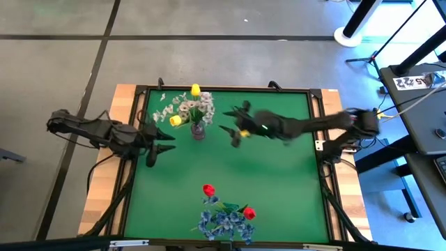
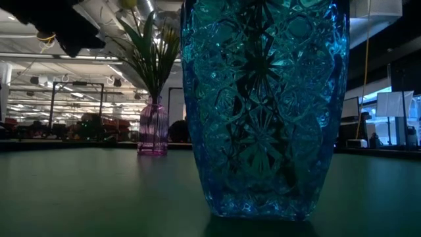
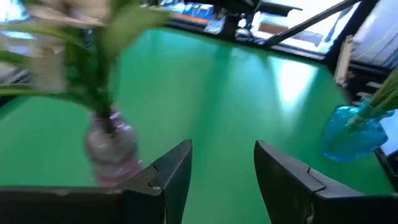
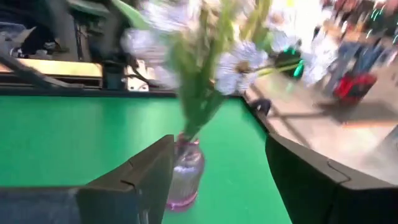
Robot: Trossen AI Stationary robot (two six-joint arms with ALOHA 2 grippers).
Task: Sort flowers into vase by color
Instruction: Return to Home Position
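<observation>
Flowers all stand in vases and none lies loose on the green counter [image 1: 279, 174], so the sorting looks complete. The purple vase [image 1: 198, 131], toward the counter's far side, holds the white sprays [image 1: 182, 107] and both yellow tulips [image 1: 195, 89]. The blue vase [image 2: 263, 105], at the near edge, carries the two red tulips [image 1: 208, 189] above the bushy blue bunch [image 1: 223, 223]. That leaves the pale colours in one vase and the strong colours in the other, well apart. The left fingers [image 3: 171, 171] hover just beside the purple vase on its left, partly open and holding nothing. The right fingers [image 4: 143, 171] hang near its other side, open wider and empty, on an arm stretched in from the right. With nothing left to carry, both arms probably only need to pull clear without brushing the leaning stems. The counter is flat green matting in a dark frame on a wooden top. Around it lie grey floor, desks and stands at right, and a large hall with ceiling lights beyond.
</observation>
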